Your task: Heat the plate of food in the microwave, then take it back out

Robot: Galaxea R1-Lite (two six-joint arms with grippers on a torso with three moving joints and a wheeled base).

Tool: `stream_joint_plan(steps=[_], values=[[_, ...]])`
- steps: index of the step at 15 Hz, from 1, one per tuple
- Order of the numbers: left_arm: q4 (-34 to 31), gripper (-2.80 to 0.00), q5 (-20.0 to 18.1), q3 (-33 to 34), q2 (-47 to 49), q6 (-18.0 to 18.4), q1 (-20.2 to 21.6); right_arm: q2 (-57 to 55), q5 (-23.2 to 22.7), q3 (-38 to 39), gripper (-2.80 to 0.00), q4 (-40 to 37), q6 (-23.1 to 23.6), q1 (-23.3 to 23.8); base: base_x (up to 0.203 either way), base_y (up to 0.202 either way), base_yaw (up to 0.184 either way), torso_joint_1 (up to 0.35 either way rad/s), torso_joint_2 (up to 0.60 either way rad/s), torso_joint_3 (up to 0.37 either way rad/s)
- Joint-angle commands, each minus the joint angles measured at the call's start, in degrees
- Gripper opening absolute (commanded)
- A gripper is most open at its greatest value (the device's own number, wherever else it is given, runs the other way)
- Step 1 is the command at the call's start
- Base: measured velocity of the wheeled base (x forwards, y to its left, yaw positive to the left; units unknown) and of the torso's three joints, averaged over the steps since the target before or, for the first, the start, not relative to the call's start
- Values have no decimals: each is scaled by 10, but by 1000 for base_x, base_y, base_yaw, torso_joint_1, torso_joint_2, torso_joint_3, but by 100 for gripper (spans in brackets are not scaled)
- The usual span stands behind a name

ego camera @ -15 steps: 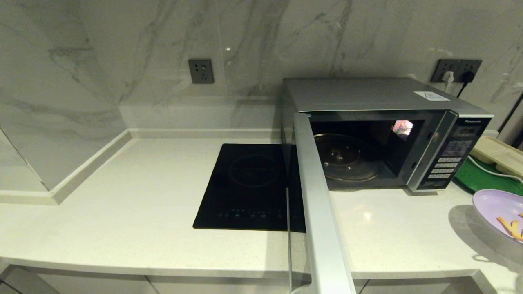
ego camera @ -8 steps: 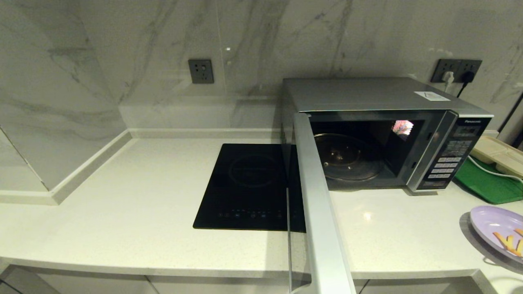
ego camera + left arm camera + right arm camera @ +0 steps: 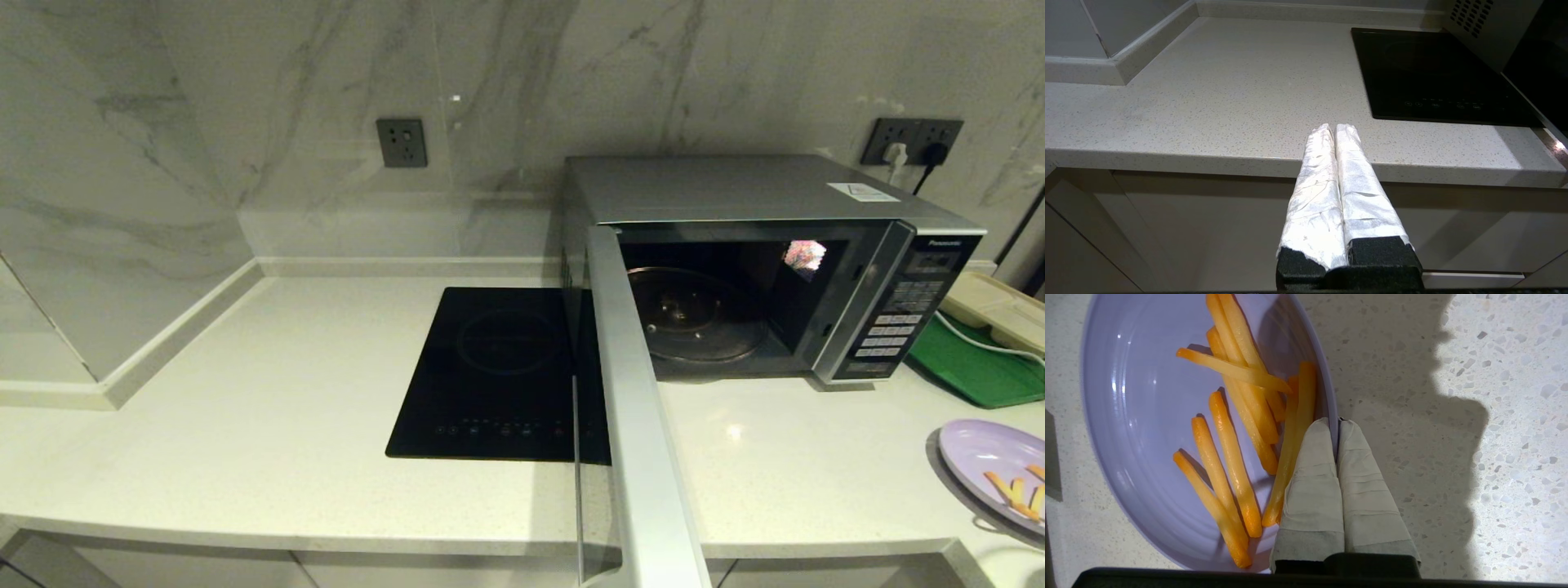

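Head view: the microwave (image 3: 767, 269) stands with its door (image 3: 633, 408) swung fully out toward the robot, the glass turntable (image 3: 694, 314) bare. The plate of food (image 3: 992, 469) sits low over the counter (image 3: 245, 425) at the far right edge of the picture, well apart from the open cavity. Neither arm shows here.

Left wrist view: the left gripper (image 3: 1334, 127) hangs off the counter's front edge, its two taped fingers pressed together on nothing — parked, with the black cooktop (image 3: 1437, 73) beyond it and the plate nowhere in its sight.

Right wrist view: the right gripper (image 3: 1333, 421) is clenched on the plate's rim, one finger (image 3: 1312, 477) inside over the fries (image 3: 1241, 428) and the other outside over the counter. The body of the plate lies wholly to the inner finger's side and ahead of the tips; the fries run roughly along the fingers' own line.

The right arm is the nearer by far. The coming move likely turns on setting the plate down on the counter and opening the right gripper to let go — a rim pinch on one edge, so I would expect the plate to want to tip away from the jaws.
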State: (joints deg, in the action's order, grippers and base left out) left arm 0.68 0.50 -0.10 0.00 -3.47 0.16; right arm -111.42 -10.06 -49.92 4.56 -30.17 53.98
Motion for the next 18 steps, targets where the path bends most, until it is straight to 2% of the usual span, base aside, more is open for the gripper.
stream_joint_plan(steps=[1,8,9,16,18], values=[[0,-280,0,0,0,0,0,-10,-1,1,-280,1,-2,3,0,0,0,0,0,0],[0,-280,0,0,0,0,0,-41,-2,6,-280,47,4,11,0,0,0,0,0,0],[0,-280,0,0,0,0,0,-38,-3,8,0,47,14,12,0,0,0,0,0,0],[0,-280,0,0,0,0,0,22,-20,23,0,46,16,18,0,0,0,0,0,0],[0,-280,0,0,0,0,0,76,-45,41,0,44,25,17,0,0,0,0,0,0]])
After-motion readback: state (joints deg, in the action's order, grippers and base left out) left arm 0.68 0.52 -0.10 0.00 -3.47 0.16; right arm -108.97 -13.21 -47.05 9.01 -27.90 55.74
